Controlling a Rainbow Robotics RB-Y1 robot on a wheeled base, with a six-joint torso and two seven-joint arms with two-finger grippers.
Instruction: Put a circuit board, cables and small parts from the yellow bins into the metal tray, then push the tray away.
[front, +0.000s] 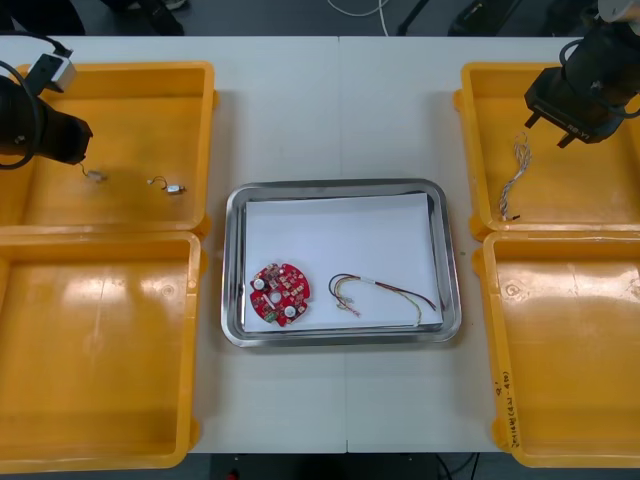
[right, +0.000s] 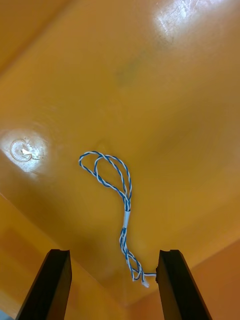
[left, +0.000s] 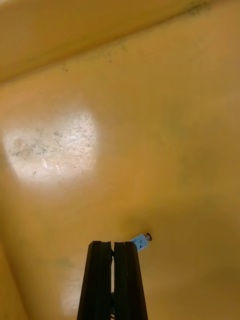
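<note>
Right claw (right: 114, 255) open over bin's (right: 175, 100) cable (right: 125, 220), left claw (left: 113, 245) closed (beside small metal part (left: 142, 242))

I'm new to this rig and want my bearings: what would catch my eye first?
The metal tray at the table's middle, white inside, already holds a round red circuit board and a red and yellow cable. The right hand hangs open over a twisted blue and white cable in the far right yellow bin; the left hand, shut, sits by a small metal part in the far left bin.
</note>
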